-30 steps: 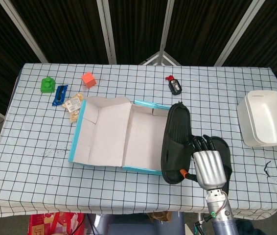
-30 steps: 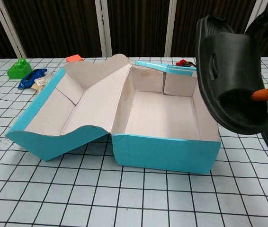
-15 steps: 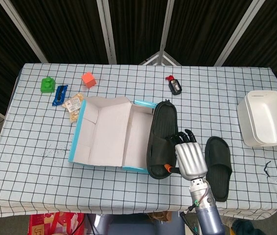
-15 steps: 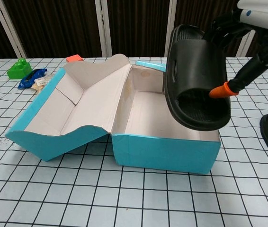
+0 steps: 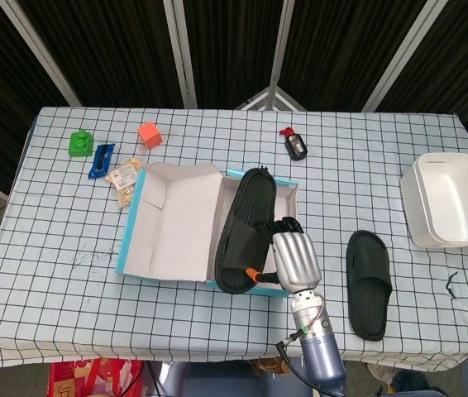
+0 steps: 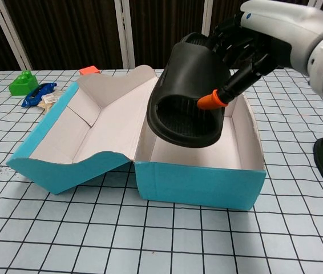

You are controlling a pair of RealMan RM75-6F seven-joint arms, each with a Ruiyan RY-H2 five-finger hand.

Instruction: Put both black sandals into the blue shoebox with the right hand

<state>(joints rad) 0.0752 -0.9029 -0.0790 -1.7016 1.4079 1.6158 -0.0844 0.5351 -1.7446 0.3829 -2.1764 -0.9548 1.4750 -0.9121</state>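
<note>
Sandal now over shoebox, right hand gripping its side

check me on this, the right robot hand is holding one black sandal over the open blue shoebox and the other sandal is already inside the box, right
Not quite. The right robot hand does hold one black sandal over the open blue shoebox, but the other sandal is not inside: the head view shows it lying on the table, right of the box.

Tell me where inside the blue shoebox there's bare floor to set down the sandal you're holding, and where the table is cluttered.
The blue shoebox floor is bare under the held sandal gripped by the right hand. The tablecloth in front of the box is bare too. Right of the box lies the second sandal, then the white bin. The far left corner is crowded: green block, blue item, snack packet.
</note>
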